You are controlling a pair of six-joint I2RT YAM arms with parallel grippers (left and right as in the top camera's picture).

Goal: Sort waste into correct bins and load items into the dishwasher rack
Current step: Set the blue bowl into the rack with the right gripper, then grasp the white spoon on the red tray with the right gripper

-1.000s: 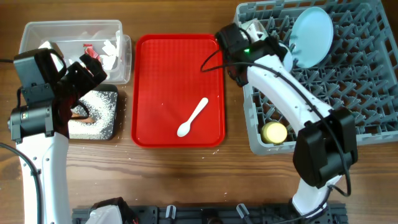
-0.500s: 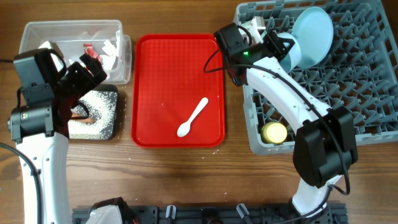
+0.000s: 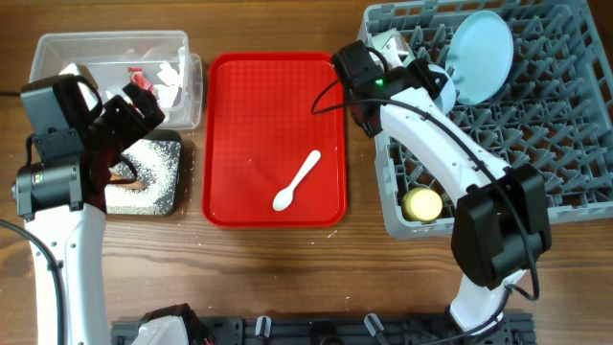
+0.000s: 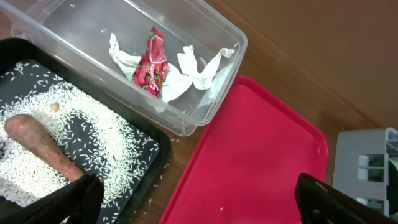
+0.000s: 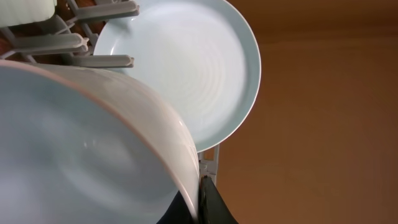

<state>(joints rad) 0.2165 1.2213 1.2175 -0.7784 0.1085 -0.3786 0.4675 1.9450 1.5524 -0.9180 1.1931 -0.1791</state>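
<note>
My right gripper (image 3: 431, 77) (image 5: 200, 202) is shut on the rim of the light blue bowl (image 5: 81, 143), held tilted over the far left corner of the grey dishwasher rack (image 3: 565, 192). The pale blue plate (image 3: 479, 53) (image 5: 186, 68) stands in the rack just behind it. A yellow cup sits near the rack's front. The white spoon (image 3: 297, 180) lies on the red tray. My left gripper (image 3: 129, 110) (image 4: 205, 208) is open and empty above the black tray (image 3: 144, 196) (image 4: 149, 146).
The clear tub (image 3: 105, 46) (image 4: 227, 37) holds a red wrapper (image 4: 151, 62) and crumpled white paper (image 4: 199, 68). The black tray holds white grains (image 4: 62, 112) and an orange-brown piece (image 4: 37, 140). The flat red serving tray (image 3: 249, 96) lies between the bins and the rack.
My right gripper has shifted the bowl slightly beside the plate, up and then back a little. The left arm has not moved.
</note>
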